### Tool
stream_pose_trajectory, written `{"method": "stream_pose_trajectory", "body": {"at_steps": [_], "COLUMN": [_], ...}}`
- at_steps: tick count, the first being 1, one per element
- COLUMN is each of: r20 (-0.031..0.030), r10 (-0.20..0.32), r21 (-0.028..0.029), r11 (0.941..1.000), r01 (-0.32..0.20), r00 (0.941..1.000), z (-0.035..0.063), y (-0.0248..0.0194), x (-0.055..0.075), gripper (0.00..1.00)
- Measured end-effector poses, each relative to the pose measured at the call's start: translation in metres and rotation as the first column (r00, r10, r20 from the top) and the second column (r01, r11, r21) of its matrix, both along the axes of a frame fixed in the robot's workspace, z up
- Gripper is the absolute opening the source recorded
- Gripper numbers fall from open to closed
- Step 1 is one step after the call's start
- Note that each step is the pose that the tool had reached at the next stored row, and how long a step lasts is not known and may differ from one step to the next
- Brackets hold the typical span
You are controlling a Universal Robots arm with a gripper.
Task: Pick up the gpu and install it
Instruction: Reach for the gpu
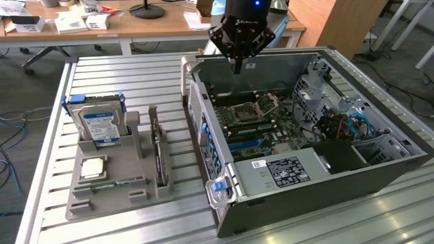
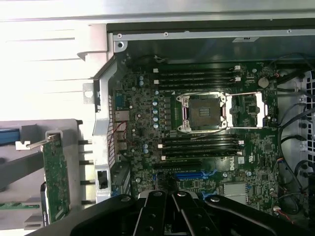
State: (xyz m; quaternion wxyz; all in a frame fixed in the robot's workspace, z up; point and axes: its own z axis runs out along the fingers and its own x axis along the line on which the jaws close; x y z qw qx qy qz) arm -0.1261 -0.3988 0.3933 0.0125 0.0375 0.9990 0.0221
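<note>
Hovering over the inside of the open computer case (image 1: 326,195) with the gripper (image 1: 237,68), fingers pressed together on nothing, tips pointing down toward the motherboard (image 1: 278,127) with its bare processor socket (image 1: 245,113). Seeing the gpu (image 1: 157,152) untouched, standing on edge in a slot of the grey holder (image 1: 146,195) on the slatted table (image 1: 122,76), at the exterior view's left of the case and well apart from the gripper. Also in that holder: hard drive (image 1: 99,124) upright at the far end, RAM stick (image 1: 109,184) lying flat near the front, processor chip (image 1: 93,168) flat between them.
</note>
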Motion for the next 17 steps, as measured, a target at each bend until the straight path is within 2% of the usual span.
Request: {"method": "stream_pose_trajectory", "body": {"at_steps": [10,17], "r20": [0.0000,0.0000], "r10": [-0.001,-0.002], "r21": [0.0000,0.0000], "r11": [1.0000,1.0000], "r01": [0.001,0.002], "r00": [1.0000,1.0000], "z": [-0.0004,-0.0009], "y": [0.0003,0.0013], "x": [-0.017,-0.036], "gripper": [0.11,0.11]}}
